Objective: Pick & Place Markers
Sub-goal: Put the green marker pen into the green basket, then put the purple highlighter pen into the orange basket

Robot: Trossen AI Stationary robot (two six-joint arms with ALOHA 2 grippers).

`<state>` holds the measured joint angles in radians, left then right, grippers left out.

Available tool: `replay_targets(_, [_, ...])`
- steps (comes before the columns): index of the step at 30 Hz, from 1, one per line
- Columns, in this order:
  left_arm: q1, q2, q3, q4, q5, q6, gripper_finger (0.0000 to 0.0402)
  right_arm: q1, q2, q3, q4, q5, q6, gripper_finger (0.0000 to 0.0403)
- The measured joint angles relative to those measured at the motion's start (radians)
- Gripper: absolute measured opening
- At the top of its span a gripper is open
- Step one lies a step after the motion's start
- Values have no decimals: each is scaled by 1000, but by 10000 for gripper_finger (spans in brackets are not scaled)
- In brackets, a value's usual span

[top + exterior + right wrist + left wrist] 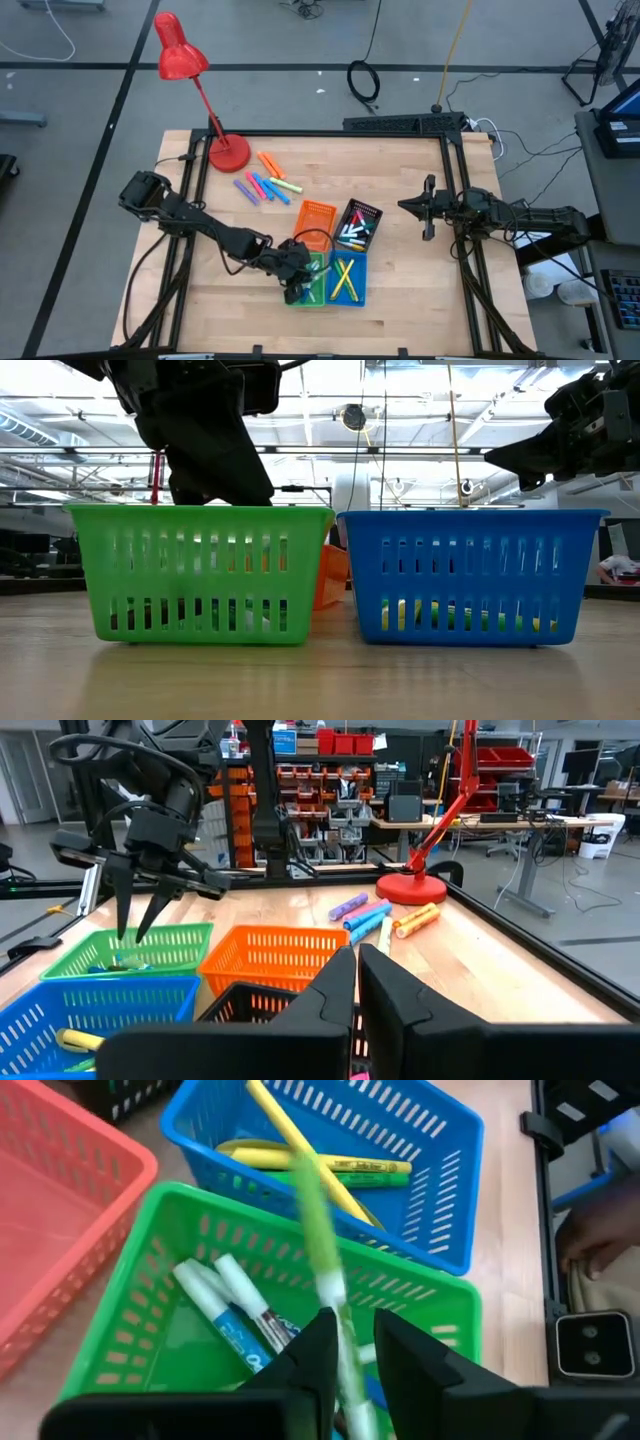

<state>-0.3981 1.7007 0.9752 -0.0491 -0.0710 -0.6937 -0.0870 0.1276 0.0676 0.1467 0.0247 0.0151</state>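
Matt wooden table (420,280), slotted plastic green bin (140,1330), glossy red lamp (180,55)

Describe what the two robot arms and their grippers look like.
Both arms are black and jointed, with black cables running along them. The left gripper and right gripper each end in two slim, dark, tapered fingers. No markings or labels are readable on either arm.
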Motion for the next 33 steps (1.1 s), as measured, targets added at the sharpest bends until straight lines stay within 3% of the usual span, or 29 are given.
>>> replay_targets(11, [-2,-39,0,8,7,52,125,0,0,0,0,0,0,8])
replay_targets(20, [-11,-268,1,-48,-24,224,142,0,0,0,0,0,0,8])
replay_targets(27, [-10,-456,1,-6,-12,207,136,0,0,0,0,0,0,8])
replay_targets(33, [-3,-558,1,9,-20,368,144,0,0,0,0,0,0,8])
